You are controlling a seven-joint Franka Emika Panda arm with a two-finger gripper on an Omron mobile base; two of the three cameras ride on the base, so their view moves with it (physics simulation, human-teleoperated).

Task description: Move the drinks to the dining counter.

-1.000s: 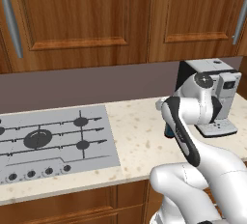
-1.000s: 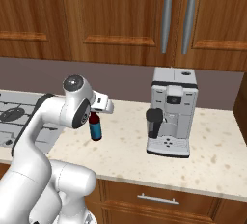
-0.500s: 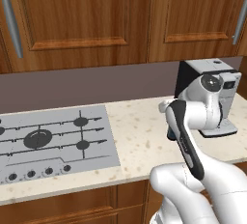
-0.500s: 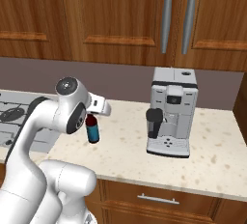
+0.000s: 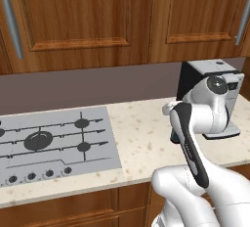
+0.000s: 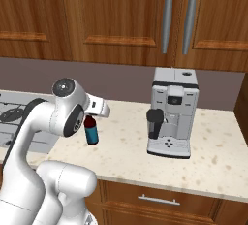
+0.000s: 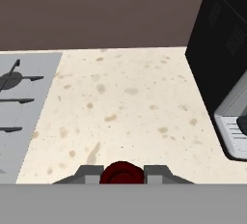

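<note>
Above the beige counter (image 6: 121, 146), I see my gripper (image 7: 122, 174) clamped on the short dark-red bottle (image 6: 90, 130), blue label showing, hanging upright.

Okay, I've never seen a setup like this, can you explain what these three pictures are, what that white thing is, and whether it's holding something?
The white thing is a robot arm in a computer-rendered kitchen. Two pictures come from cameras on its base, behind it to the left and right, looking over the arm at the same beige counter. The third comes from a camera on the hand itself, looking along the fingers.

On the counter sit a grey stovetop and a coffee machine, with wooden cabinets above.

The gripper is shut on a small dark-red bottle with a blue label. In the right base view it hangs upright under the hand, seemingly off the counter. In the hand view its red top sits between the fingers.
</note>
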